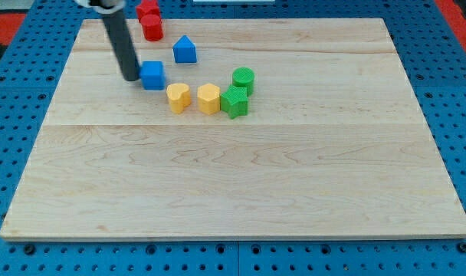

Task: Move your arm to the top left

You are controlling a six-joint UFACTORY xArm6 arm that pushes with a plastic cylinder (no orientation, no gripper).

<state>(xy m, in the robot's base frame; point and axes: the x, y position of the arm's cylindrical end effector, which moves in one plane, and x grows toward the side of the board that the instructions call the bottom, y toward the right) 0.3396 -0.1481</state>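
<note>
Camera view: dark rod's tip (pixel 131 78) resting on pale wooden board (pixel 233 176), touching blue cube (pixel 152 75) at its 9 o'clock. No fingers; nothing held. Rod handling stiff, light blocks sliding easily. Red blocks (pixel 150 21) lying at 12 o'clock, risking contact.
</note>
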